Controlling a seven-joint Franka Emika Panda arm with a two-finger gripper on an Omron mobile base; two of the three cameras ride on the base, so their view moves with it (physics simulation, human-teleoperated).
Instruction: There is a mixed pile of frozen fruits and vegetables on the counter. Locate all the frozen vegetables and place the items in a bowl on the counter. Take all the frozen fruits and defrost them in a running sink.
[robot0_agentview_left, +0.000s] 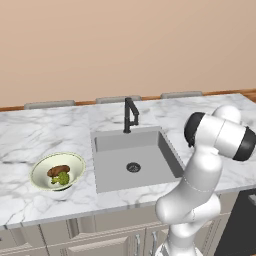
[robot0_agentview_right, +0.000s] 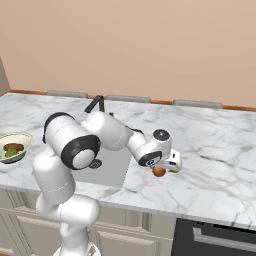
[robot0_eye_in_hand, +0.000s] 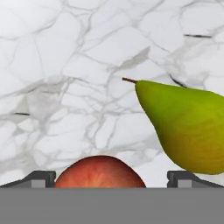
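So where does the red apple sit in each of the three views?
Left base view: not in it; the arm fills the lower right.
Right base view: the red apple lies on the marble counter right of the sink, just under the claw.
Hand view: bottom centre, between the fingertips, pear upper right.
Shared landmark: the veined counter.

No readable text, label, brand, number or sign on any surface in these views.

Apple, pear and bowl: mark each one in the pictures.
apple (robot0_eye_in_hand: 100, 171), hand view, on its red top between the open tool's tips.
pear (robot0_eye_in_hand: 186, 124), hand view, on the middle of its green body.
bowl (robot0_agentview_left: 44, 165), left base view, on its cream rim at the left.
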